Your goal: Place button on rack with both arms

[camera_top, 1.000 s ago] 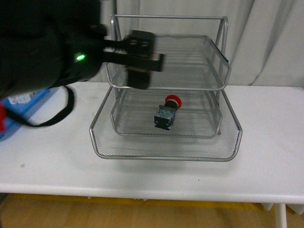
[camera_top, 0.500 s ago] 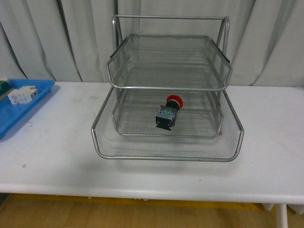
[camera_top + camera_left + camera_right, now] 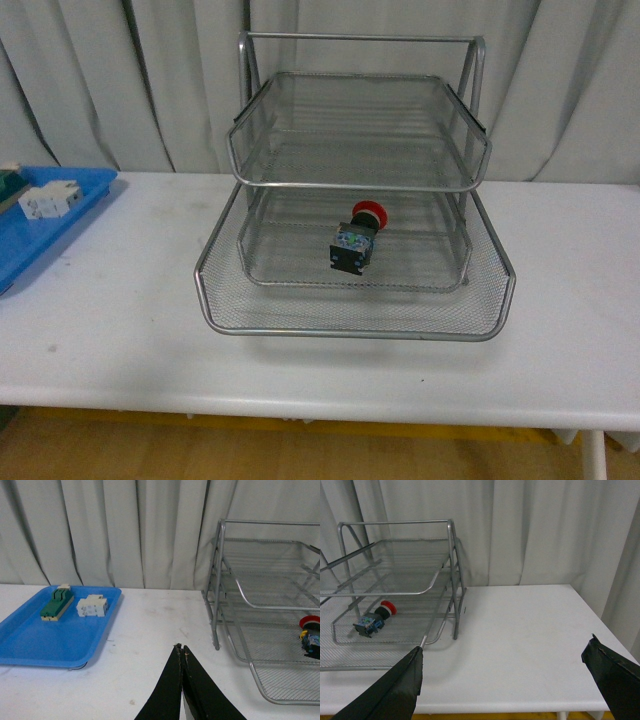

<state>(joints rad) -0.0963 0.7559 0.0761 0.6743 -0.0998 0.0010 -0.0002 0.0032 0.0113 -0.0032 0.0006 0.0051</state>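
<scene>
The button (image 3: 356,237), red cap on a dark blocky body, lies on its side in the lower tier of the silver wire rack (image 3: 350,318). It also shows in the left wrist view (image 3: 311,636) and the right wrist view (image 3: 374,618). The rack stands at the table's middle, seen too in the left wrist view (image 3: 218,605) and the right wrist view (image 3: 455,587). Neither arm shows in the front view. My left gripper (image 3: 180,648) is shut and empty over the table, left of the rack. My right gripper (image 3: 506,649) is wide open and empty, right of the rack.
A blue plastic tray (image 3: 50,240) at the table's left edge holds a white block (image 3: 91,606) and a green-and-beige block (image 3: 56,603). Grey curtains hang behind. The white table's right edge (image 3: 600,625) is close to my right gripper.
One second ago my left arm filled the upper left of the front view, in front of the rack. It has pulled out of that view. The button has not moved.
</scene>
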